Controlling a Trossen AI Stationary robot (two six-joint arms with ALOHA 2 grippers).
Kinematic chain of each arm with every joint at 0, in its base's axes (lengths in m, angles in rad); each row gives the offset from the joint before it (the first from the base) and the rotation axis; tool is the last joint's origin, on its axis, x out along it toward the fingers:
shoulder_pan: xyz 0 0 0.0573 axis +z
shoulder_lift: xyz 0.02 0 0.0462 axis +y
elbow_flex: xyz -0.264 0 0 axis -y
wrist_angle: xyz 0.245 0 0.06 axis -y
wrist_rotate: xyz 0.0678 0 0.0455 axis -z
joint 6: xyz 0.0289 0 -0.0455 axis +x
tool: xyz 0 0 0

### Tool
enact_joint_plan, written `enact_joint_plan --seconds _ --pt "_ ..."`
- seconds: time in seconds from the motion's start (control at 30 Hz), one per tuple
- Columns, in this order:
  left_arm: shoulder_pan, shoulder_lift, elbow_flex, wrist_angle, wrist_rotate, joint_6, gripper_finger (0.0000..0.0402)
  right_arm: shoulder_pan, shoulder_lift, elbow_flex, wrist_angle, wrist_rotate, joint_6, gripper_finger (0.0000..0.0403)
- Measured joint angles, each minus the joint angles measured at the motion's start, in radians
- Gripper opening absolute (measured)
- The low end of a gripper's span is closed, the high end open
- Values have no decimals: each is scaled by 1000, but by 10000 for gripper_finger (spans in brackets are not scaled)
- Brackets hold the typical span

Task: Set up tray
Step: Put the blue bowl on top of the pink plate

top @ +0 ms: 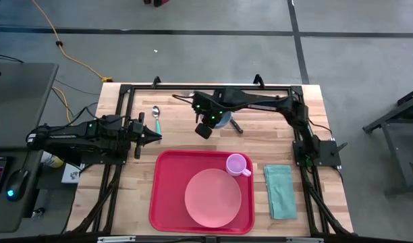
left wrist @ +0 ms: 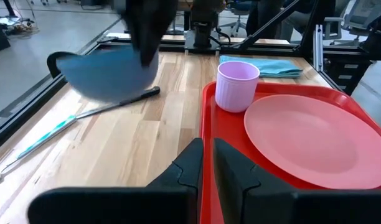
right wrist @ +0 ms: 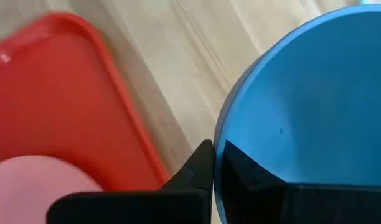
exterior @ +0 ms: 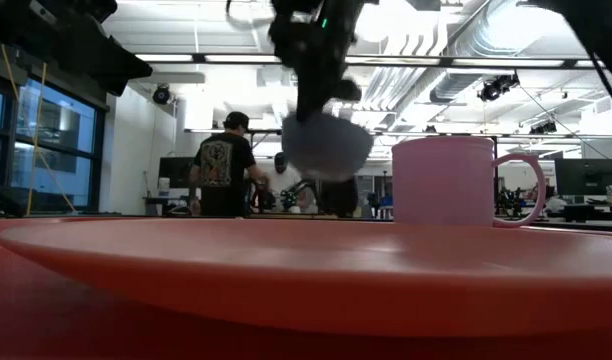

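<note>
The red tray lies at the table's near middle and carries a salmon-pink plate and a lilac cup at its far right corner. My right gripper hovers over the wood beyond the tray's far rim, shut on a blue bowl, which also shows in the left wrist view and low view. My left gripper waits partly open to the left of the tray, its fingers beside the tray's left rim. My right gripper pinches the blue bowl's rim, one finger inside the bowl and one outside. The fingers come from above, pointing down. The bowl hangs tilted below them, lifted clear of the table.
A teal-handled spoon lies on the wood left of the bowl, and a black-handled utensil lies by it. A folded teal napkin rests right of the tray. People stand in the room beyond.
</note>
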Motion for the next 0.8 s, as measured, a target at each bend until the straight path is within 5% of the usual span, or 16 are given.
enact_joint_plan --seconds 0.47,0.8 --pt "0 0 0 1 0 0 67 111 -300 0 0 34 63 0" --pt "0 0 0 -1 0 0 67 309 -339 0 104 -3 177 0"
